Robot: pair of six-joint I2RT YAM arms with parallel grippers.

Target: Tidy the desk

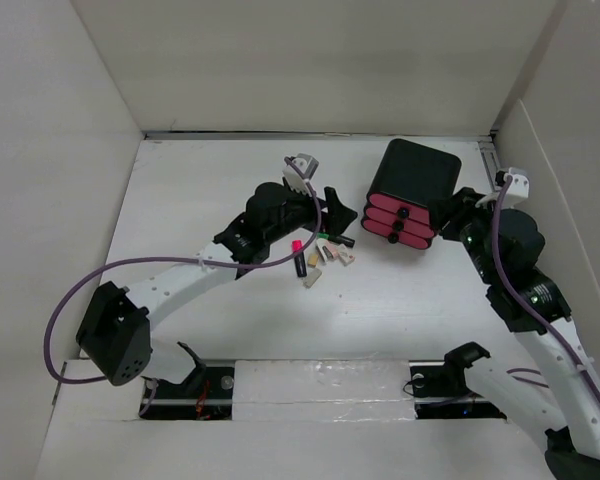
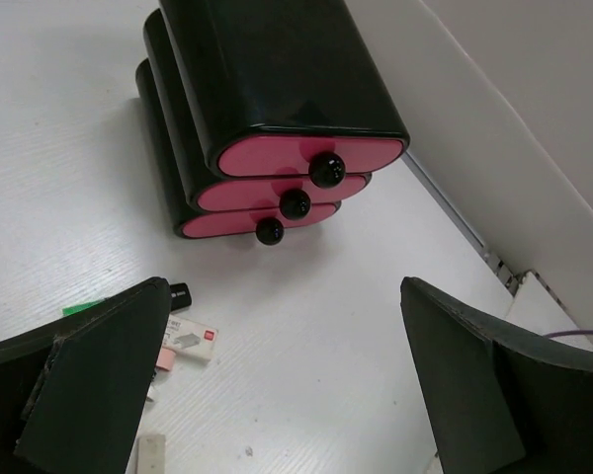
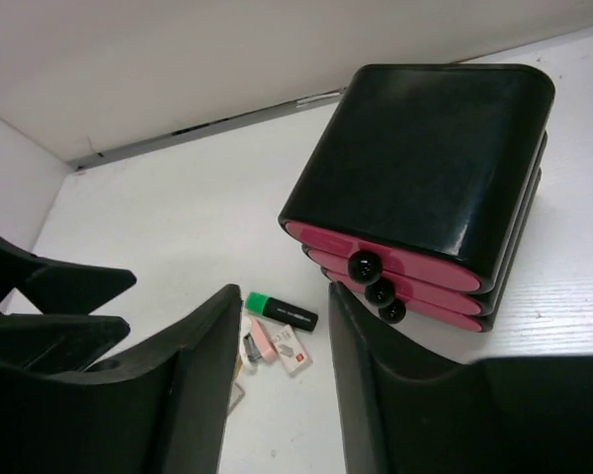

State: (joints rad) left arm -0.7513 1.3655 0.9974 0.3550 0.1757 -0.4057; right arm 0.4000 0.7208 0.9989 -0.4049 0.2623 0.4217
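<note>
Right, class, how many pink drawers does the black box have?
3, stacked in the black box: top drawer, middle drawer beneath it, bottom drawer nearest the desk. No others appear hidden.

A glossy black plastic cube-shaped box (image 1: 412, 172) with rounded corners has three stacked pink drawer fronts (image 2: 277, 178), each with a round black knob (image 2: 326, 169), and all three appear closed. Near the drawer fronts lies a loose scatter of small stationery: a black highlighter with a green cap (image 3: 282, 310), a small white cardboard box with a red mark (image 2: 190, 339), a pale pink slab (image 3: 262, 339) touching that box, a whitish rectangular eraser (image 2: 151, 452) and a dark pen with a bright pink tip (image 1: 299, 258).
</note>
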